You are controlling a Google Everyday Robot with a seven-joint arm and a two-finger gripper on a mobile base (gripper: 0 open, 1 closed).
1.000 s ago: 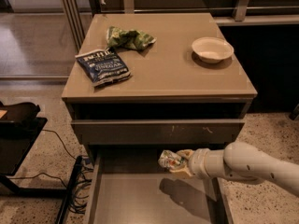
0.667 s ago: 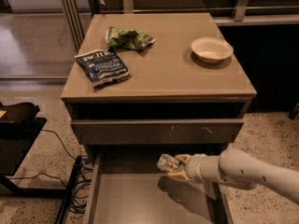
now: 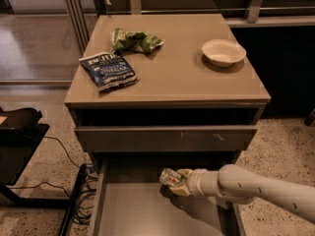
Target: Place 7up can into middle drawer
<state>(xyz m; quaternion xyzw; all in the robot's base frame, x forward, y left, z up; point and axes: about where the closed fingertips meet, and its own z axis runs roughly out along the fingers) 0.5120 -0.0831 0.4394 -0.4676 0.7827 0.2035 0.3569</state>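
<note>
The 7up can [image 3: 169, 177], small, dented, silvery with green, is held on its side in my gripper [image 3: 178, 181], which is shut on it. My white arm reaches in from the lower right. The can hangs just above the floor of the open middle drawer [image 3: 138, 210], near the drawer's back, right of centre. The drawer is wide, taupe-grey, pulled out towards the camera, with a plain flat floor. Part of the can is hidden by my fingers.
Above the open drawer is a shut drawer with a scratched front panel [image 3: 167, 137]. On the cabinet top lie a dark blue chip bag [image 3: 108, 70], a green wrinkly snack bag [image 3: 137, 40] and a white bowl [image 3: 223, 51]. Cables [image 3: 78, 181] and a black stand [image 3: 19, 146] are at the left.
My gripper with the can has moved down and slightly left, deeper over the drawer floor. Nothing on the cabinet top has moved.
</note>
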